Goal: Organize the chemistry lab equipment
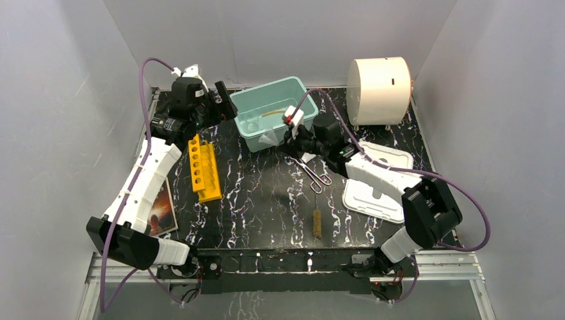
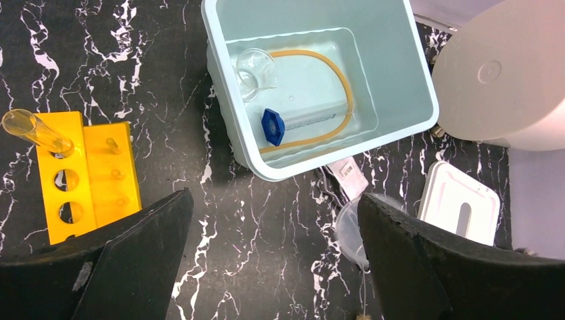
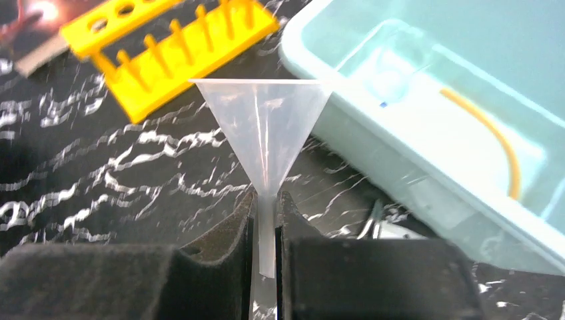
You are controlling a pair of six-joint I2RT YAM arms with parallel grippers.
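Here, the right gripper [image 3: 265, 220] is clamped on the funnel's [image 3: 261, 120] stem, cone pointing away from it, just near of the bin [image 2: 216, 73]. The left gripper [image 2: 272, 205] hangs wide open, empty, left of the bin — beaker [image 2: 256, 70], tube [image 2: 336, 70], graduated cylinder lie inside

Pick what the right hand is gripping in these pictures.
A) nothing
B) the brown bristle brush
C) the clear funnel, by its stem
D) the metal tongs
C: the right wrist view shows the right hand shut on the stem of the clear funnel, while the metal tongs and the brown bristle brush lie loose on the table.
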